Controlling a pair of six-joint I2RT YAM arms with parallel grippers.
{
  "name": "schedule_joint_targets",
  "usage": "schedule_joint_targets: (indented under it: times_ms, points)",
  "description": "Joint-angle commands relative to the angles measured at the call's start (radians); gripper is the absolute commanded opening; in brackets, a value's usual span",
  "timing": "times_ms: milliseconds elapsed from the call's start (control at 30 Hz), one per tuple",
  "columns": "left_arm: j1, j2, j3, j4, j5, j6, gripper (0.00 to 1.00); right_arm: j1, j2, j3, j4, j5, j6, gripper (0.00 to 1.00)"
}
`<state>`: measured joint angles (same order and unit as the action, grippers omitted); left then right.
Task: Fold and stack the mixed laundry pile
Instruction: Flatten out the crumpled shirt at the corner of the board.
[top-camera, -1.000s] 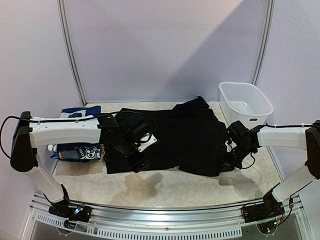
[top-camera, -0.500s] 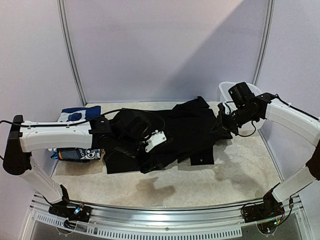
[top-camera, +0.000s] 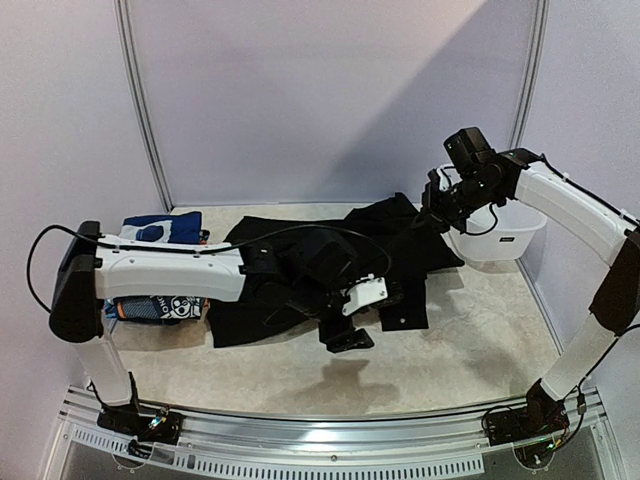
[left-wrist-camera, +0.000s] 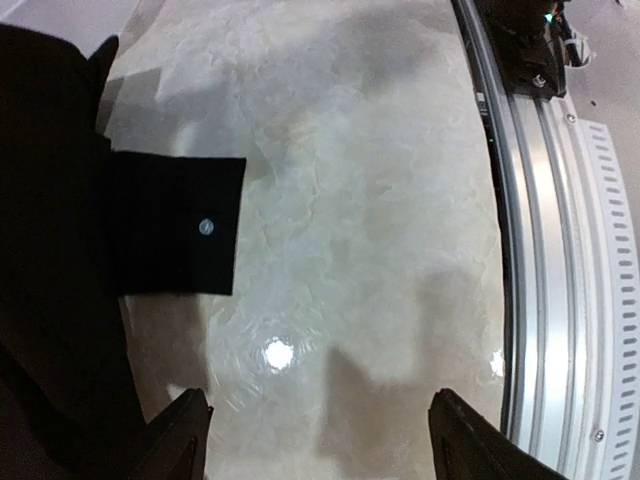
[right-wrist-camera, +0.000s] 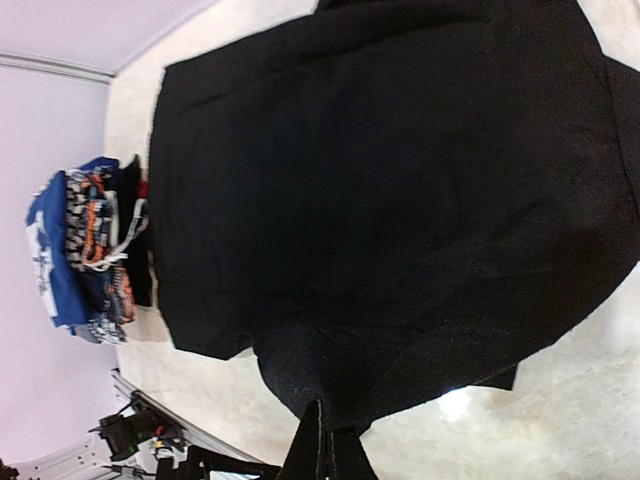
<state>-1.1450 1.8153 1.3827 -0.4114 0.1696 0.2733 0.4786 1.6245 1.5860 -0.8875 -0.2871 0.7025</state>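
Right gripper (top-camera: 434, 212) is pinching the black shirt (top-camera: 405, 255) at its near right corner. The shirt is lying lengthwise leftward from it, with left gripper (top-camera: 347, 337) hovering open over the near edge.

This is a robotics lab test cell, not a home. Two white robot arms, the left arm (top-camera: 170, 272) and the right arm (top-camera: 578, 212), stand bolted to a ribbed aluminium rail (top-camera: 330, 445) along the near edge of a marble-look tabletop (top-camera: 450, 350). Plain pale wall panels (top-camera: 330, 100), framed by curved metal poles (top-camera: 140, 100), close off the back like a booth. The household things here are a black garment (top-camera: 300, 255), a stack of folded clothes (top-camera: 160, 230) and a white plastic tub (top-camera: 505, 238), all set out on the tabletop.
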Motion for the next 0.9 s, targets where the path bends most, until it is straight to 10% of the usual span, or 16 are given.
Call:
schedule_joint_targets:
  times_ms: [0,867]
  points:
    - [-0.013,0.106,0.115,-0.038,0.018,0.121,0.77,0.001,0.016,-0.016,-0.077,0.058,-0.028,0.00]
    - [0.050,0.585,0.523,-0.066,-0.166,0.223,0.71,-0.015,0.074,0.078,-0.189,0.051,-0.042,0.00]
